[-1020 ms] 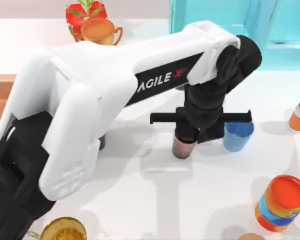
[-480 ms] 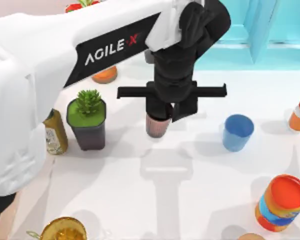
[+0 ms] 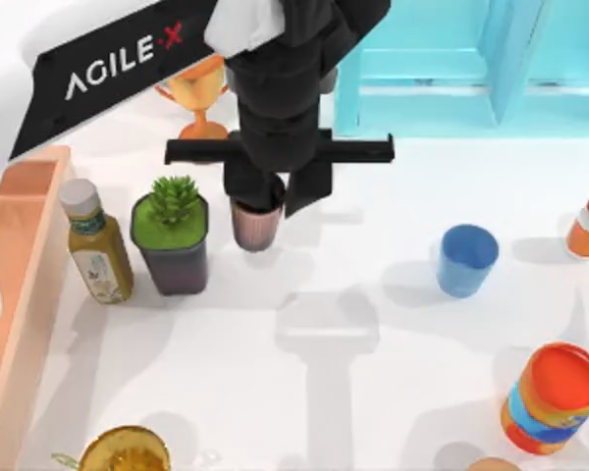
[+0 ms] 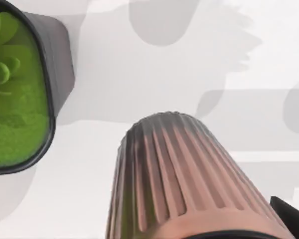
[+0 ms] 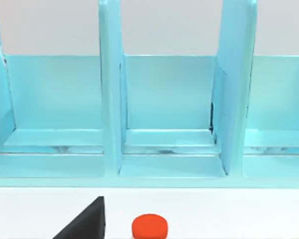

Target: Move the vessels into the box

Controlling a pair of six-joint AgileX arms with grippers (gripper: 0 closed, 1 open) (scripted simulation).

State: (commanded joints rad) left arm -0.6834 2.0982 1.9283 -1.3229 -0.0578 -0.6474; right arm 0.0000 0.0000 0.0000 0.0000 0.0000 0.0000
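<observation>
- left gripper (image 3: 272, 201) clamped on the brown cup (image 3: 254, 224) at its rim, carrying it above the table (image 3: 373, 343), just beside the potted plant (image 3: 172, 240) and short of the box (image 3: 20, 226) at the left edge.
- ribbed, tapering wall in the left wrist view (image 4: 174, 174); looks rigid and light, likely plastic, so a modest squeeze ought to do.
- ribs probably help against slipping; taper favours a hold up at the wide rim, as now.
- blue cup (image 3: 466, 259) upright on the table, well apart to the right, untouched; same shape, probably same handling: grasp across the rim from above.
- right gripper (image 5: 84, 221): cannot tell whether open or closed; parked facing the turquoise shelf (image 5: 169, 114).
</observation>
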